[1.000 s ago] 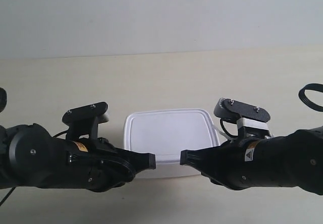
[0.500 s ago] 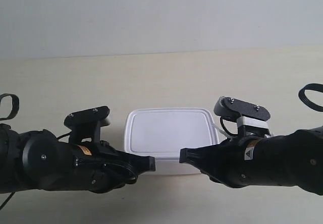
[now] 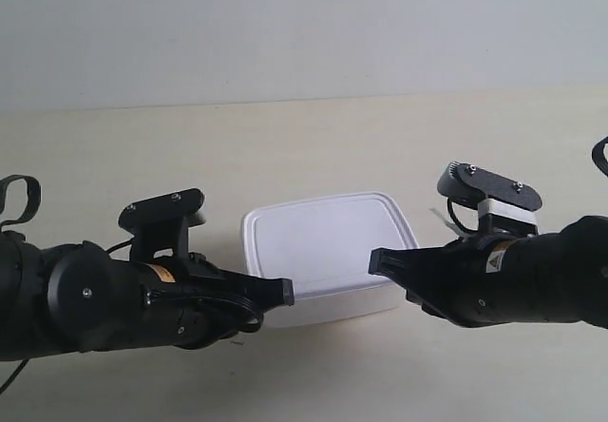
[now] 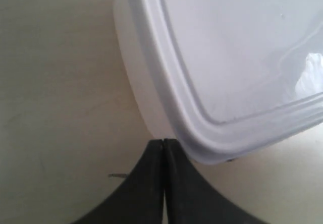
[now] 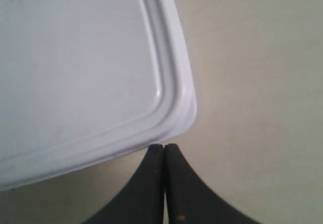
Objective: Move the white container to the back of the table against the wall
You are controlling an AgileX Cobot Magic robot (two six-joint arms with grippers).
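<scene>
The white container (image 3: 323,246) lies lidded on the table (image 3: 285,146), slightly skewed, well short of the wall (image 3: 285,23). My left gripper (image 3: 285,292) is shut and empty. In the left wrist view its tip (image 4: 163,141) meets the container (image 4: 232,57) at the side wall by a near corner. My right gripper (image 3: 373,261) is also shut and empty. The right wrist view has its tip (image 5: 164,146) against the lid rim of the container (image 5: 75,67), close to the other near corner.
Bare beige tabletop stretches between the container and the wall. Both black arms lie low over the table's near part, one on each side of the container. A black cable loop (image 3: 19,199) curls at the far left.
The right gripper has moved to the right and toward the wall. The container has turned a little, its right end now farther back. The left gripper has barely shifted.
</scene>
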